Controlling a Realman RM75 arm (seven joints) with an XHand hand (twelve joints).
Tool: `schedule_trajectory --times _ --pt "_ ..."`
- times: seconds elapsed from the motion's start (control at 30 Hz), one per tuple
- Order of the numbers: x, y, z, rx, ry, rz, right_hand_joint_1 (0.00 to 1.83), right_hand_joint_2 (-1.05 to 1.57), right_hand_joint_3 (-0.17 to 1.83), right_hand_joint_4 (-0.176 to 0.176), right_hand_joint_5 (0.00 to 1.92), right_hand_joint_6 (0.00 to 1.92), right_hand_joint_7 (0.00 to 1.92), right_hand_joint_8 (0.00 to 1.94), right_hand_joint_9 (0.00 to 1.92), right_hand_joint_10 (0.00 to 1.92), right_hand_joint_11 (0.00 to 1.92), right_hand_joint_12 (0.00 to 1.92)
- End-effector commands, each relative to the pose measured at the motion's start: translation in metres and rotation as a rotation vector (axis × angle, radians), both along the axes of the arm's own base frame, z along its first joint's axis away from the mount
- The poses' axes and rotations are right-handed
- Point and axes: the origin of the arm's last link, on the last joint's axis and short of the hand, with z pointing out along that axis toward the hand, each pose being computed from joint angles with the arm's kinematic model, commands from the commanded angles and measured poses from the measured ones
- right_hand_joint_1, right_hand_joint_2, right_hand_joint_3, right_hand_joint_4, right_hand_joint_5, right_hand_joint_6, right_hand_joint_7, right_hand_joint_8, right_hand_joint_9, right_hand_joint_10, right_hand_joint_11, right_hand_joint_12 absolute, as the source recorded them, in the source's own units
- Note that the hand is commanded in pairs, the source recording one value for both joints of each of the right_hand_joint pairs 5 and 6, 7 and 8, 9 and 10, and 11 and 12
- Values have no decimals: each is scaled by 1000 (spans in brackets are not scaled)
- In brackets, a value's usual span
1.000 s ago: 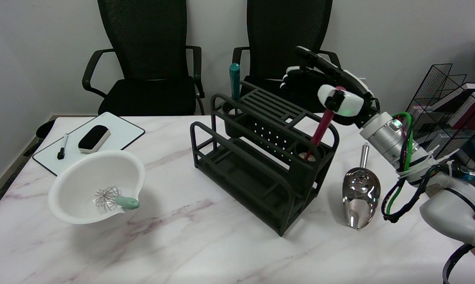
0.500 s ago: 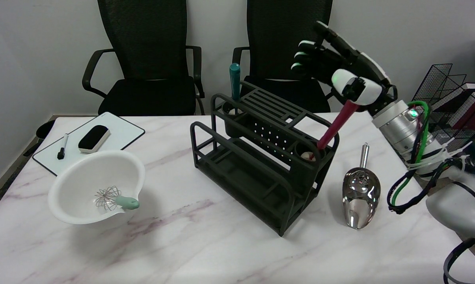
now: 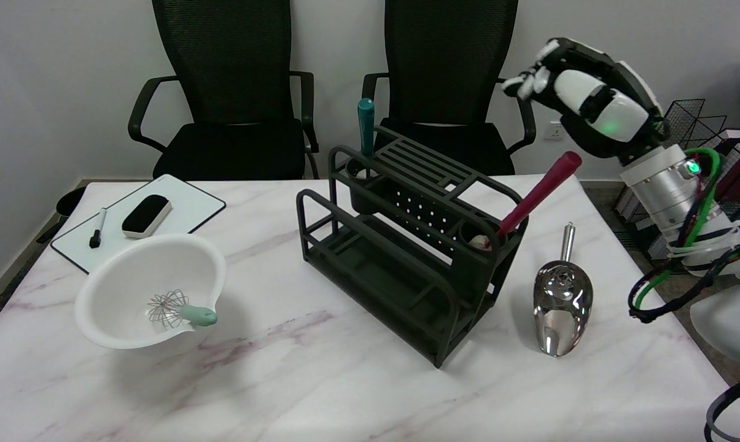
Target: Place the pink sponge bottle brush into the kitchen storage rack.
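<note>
Pink sponge bottle brush (image 3: 538,193) sits in the round cup at the right end of the kitchen storage rack (image 3: 406,245), sponge end down, handle leaning out to the right over the rim. Right hand (image 3: 591,101) is up and clear of it, holding nothing, fingers loosely curled; can't tell how far apart they are. Main risk: the lean. The handle overhangs toward the metal scoop (image 3: 560,301), so any arm sweep near it could clip the handle and lever the brush out or nudge the rack.
</note>
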Motion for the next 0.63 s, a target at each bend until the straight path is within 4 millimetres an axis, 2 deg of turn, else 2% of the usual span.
schedule_trajectory --times 0.03,0.07,0.13,0.33,0.37,0.43,0.5,0.6,0.63 --pt "-41 47 66 -206 -209 21 984 1181 816 0 957 957 1495 1495 1379 1379 1018 1018" --pt "-59 53 99 -376 -144 -29 958 1206 795 0 964 964 1504 1504 1405 1405 1080 1080" --pt "-70 56 114 -423 -133 -61 958 1221 774 0 972 972 1511 1511 1432 1432 1122 1122" --pt "-102 44 133 -481 -154 -145 964 1190 754 0 960 960 1481 1481 1442 1442 1138 1138" --pt "-106 42 134 -487 -154 -153 1002 1116 812 0 944 944 1436 1436 1379 1379 1075 1075" --pt "-113 38 137 -505 -154 -163 1072 890 1009 0 888 888 1280 1280 1079 1079 845 845" --pt "-120 34 138 -519 -166 -180 1115 790 1118 0 846 846 1138 1138 787 787 718 718" --pt "-126 33 140 -530 -167 -205 1139 753 1190 0 820 820 1014 1014 575 575 622 622" --pt "-127 33 139 -530 -165 -208 1141 749 1197 0 817 817 1006 1006 564 564 615 615"
